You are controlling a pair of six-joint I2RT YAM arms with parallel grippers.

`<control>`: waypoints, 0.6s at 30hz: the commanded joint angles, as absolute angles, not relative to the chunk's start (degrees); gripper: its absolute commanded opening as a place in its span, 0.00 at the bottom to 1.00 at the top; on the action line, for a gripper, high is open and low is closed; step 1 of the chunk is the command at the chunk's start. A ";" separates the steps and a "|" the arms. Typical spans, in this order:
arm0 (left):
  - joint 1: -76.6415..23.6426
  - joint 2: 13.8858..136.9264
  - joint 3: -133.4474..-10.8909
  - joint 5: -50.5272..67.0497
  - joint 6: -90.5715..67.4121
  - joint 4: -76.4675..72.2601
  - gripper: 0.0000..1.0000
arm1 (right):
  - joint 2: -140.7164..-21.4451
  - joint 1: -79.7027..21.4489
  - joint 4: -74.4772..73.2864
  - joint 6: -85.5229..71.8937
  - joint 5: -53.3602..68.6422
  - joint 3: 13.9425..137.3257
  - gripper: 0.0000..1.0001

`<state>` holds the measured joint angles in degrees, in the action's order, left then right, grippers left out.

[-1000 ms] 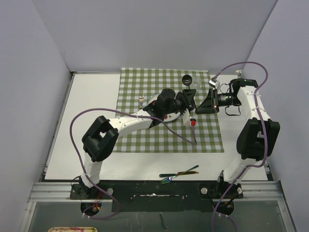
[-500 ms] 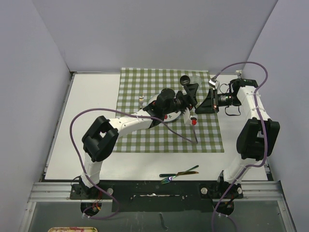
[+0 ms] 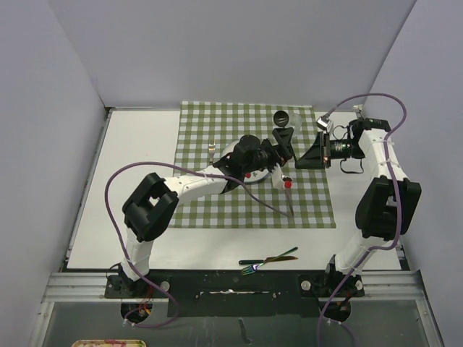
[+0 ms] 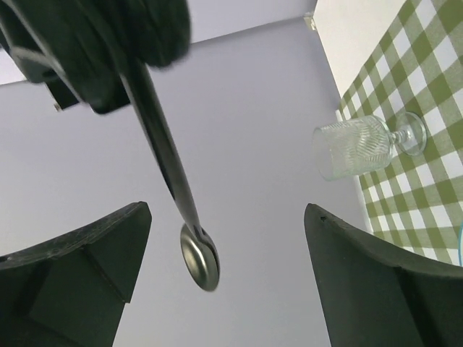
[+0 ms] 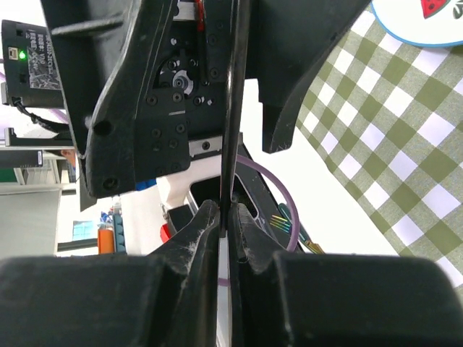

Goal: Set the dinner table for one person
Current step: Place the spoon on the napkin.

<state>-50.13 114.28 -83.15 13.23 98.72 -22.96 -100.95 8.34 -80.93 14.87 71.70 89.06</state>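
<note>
1. While the right gripper [image 5: 228,217] is clamped tight on a slim dark utensil with a rounded silver end [image 4: 172,168], the left gripper [image 4: 230,217] stands wide, with one finger on each side of that end and touching it nowhere.
2. Its long axis runs from the right gripper across to the left one, in the air above the far right part of the green-and-white checked cloth [image 3: 217,123]. The right arm alone carries it.
3. The large white dinner table [image 3: 137,144] lies under everything, and the cloth covers its far middle. The white plate with a blue rim [image 5: 416,25] lies to the near left of the right gripper. I judge that the utensil belongs beside it.
4. The utensil is a spoon, not a knife. The left arm hides most of the plate from above. A clear ribbed stemmed glass [image 4: 354,148] stands near the far edge of the cloth.
</note>
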 commanded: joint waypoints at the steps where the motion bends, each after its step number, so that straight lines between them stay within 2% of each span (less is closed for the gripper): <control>1: -48.47 108.93 -82.51 11.63 96.71 -25.71 0.87 | -98.49 10.01 -83.15 17.32 75.59 91.25 0.00; 10: -44.18 102.13 -81.71 3.82 86.44 -16.16 0.86 | -100.05 12.78 -88.82 25.93 75.84 88.42 0.00; 18: -36.54 98.63 -90.05 -4.95 62.65 7.03 0.82 | -103.53 17.37 -95.27 38.03 83.22 81.96 0.00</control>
